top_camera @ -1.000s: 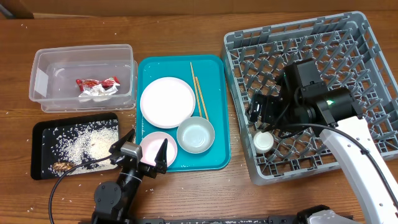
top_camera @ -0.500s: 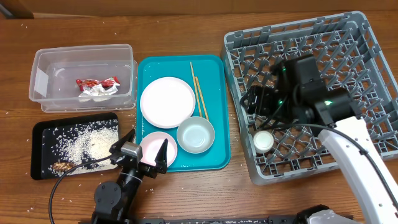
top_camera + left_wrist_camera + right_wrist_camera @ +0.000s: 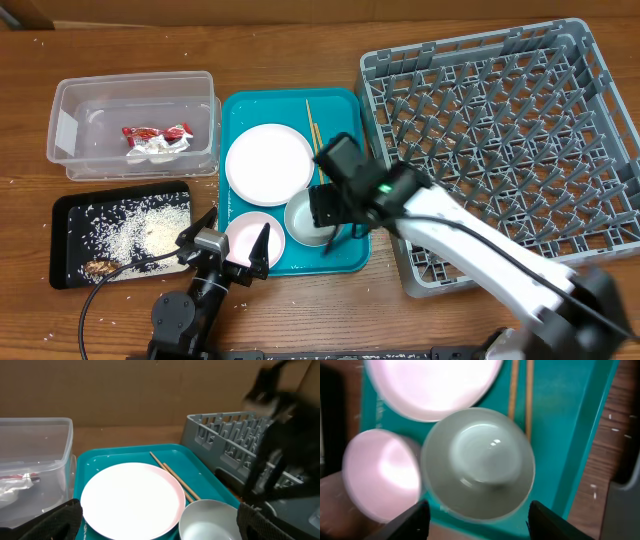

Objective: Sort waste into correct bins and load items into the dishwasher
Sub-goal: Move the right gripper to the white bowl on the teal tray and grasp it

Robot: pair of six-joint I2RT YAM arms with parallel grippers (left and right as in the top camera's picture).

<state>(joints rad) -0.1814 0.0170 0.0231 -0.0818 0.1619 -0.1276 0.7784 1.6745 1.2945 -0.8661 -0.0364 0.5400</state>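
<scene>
right gripper [image 3: 477,512] hovers over whitish bowl [image 3: 477,462] on teal tray [image 3: 345,120], jaws partly apart, both above the bowl, holding nothing. left gripper [image 3: 235,238] wide open, empty, above pink dish [image 3: 246,232] at the tray's near-left corner. plate [image 3: 269,163] and chopsticks [image 3: 318,140] lie on tray. grey dish rack [image 3: 500,130] just right of tray. wrapper [image 3: 155,140] in clear tub [image 3: 70,110]; rice [image 3: 140,225] in black tray [image 3: 70,212].

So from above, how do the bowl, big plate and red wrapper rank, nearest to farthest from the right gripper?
1. Bowl, directly under the right gripper.
2. Big plate, back and left.
3. Red wrapper, far left in the clear tub.
</scene>
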